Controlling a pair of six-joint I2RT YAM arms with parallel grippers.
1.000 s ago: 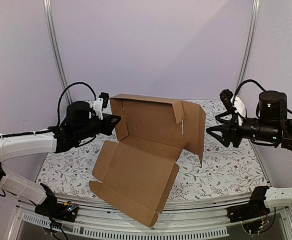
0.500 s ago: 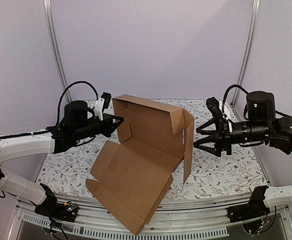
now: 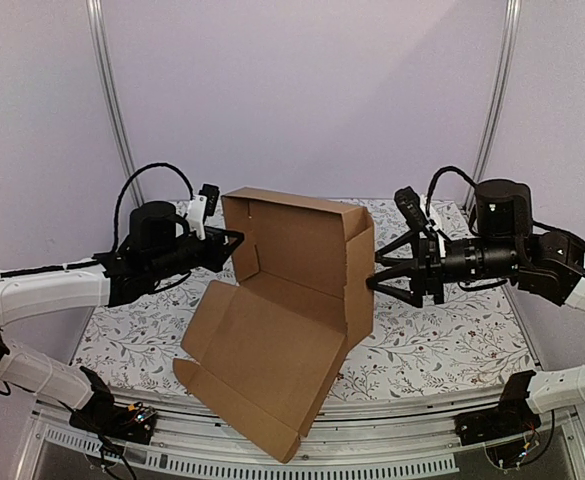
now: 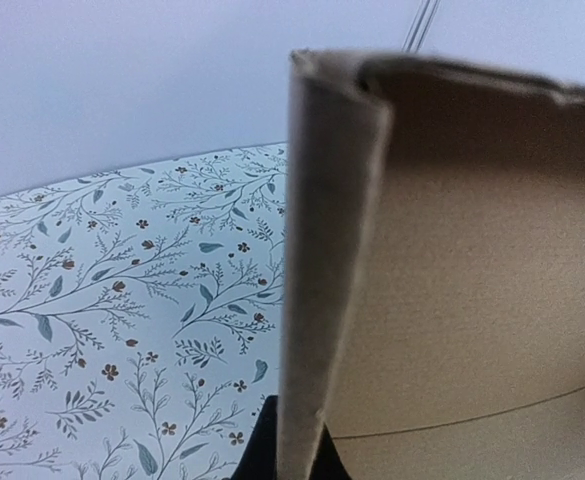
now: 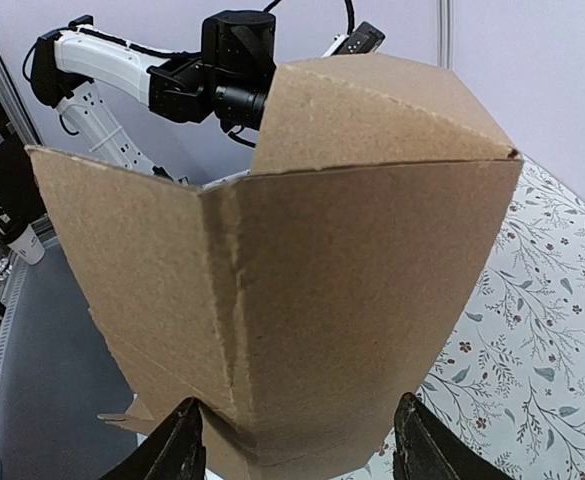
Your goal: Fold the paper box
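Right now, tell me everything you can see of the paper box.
The paper box is plain brown, unprinted cardboard, half folded. Its back panel stands roughly upright over the floral table, with a short left flap and the right side wall turned forward along creases. The wide front panel with its end flaps slopes toward the near edge and overhangs it. The left gripper is shut on the upper left edge; the open right gripper sits at the right wall's outer face, contact unclear.

paper box [image 3: 292, 270]: middle of the table [image 3: 452, 350], between both grippers
left gripper [image 3: 234, 240]: on its left wall
right gripper [image 3: 374, 272]: right at its right flap
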